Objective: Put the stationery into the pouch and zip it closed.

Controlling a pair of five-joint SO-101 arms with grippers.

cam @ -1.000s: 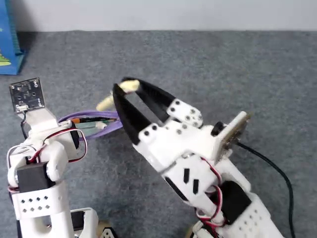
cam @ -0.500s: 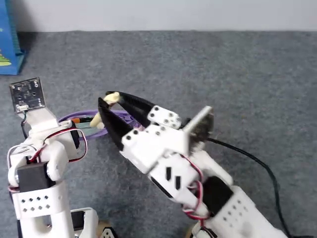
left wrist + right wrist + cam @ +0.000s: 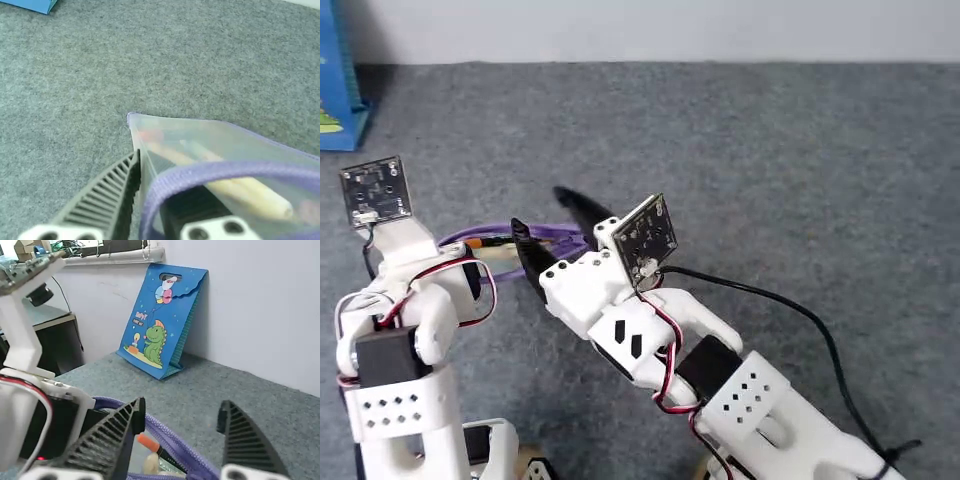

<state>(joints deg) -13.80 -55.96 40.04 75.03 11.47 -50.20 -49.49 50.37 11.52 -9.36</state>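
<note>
High view, pouch (image 3: 490,238): clear with a purple edge, on the grey table (image 3: 770,150) between the two arms, its mouth open.
Stationery: a cream pen (image 3: 245,192) and an orange-tipped piece (image 3: 149,135) lie inside the pouch.
Left gripper (image 3: 146,167): clamped on the pouch wall near one corner, with one ribbed finger outside and the other inside.
Right gripper (image 3: 182,412): jaws spread wide with nothing between them, poised just above the pouch mouth.
Gift bag (image 3: 162,320): blue, leaning against the wall, well apart from the pouch.
</note>
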